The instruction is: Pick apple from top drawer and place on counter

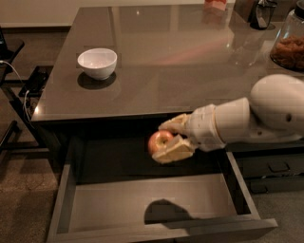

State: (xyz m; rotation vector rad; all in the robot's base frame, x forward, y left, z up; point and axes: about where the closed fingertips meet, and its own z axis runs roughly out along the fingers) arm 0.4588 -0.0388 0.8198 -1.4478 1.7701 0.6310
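The red apple [159,141] with yellowish patches is held between the two pale fingers of my gripper [166,140]. The gripper is shut on it and holds it in the air above the open top drawer [142,204], just below the front edge of the counter [156,66]. The white arm comes in from the right. The drawer's grey bottom shows only the apple's shadow.
A white bowl [97,62] stands on the counter at the left. A glass jar with brown contents [290,45] and a dark object [260,13] stand at the far right. Narrower dark drawers [270,168] lie to the right. A black frame with cables [19,90] is at the left.
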